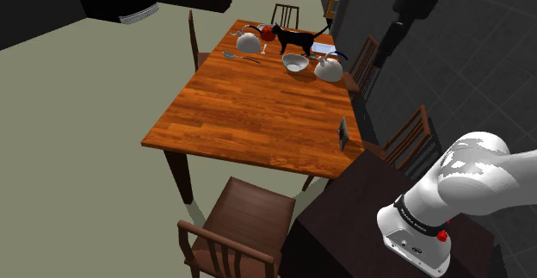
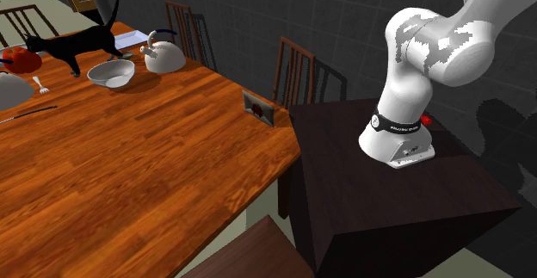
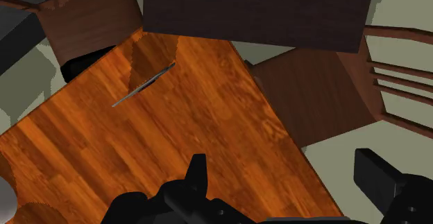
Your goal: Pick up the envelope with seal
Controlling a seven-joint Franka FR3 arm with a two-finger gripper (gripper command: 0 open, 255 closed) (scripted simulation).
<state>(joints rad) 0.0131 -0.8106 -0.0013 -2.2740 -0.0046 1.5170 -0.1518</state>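
Nothing grabbed yet. Black two-finger hand [image 3: 286,181] spread wide, empty, above brown wooden tabletop [image 3: 208,132]. Small grey envelope with red seal [image 2: 260,108] upright mid-frame in second exterior view, at tabletop edge. Approach, grasp, lift all left, I reckon.

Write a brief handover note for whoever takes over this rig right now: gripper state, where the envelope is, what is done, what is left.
Gripper: open and empty, above the table, looking down on it.
Envelope: standing on its edge near the table edge beside the stand, red seal showing, not touched.
Done: nothing gripped yet.
Left: come down to the envelope, close on it, lift.
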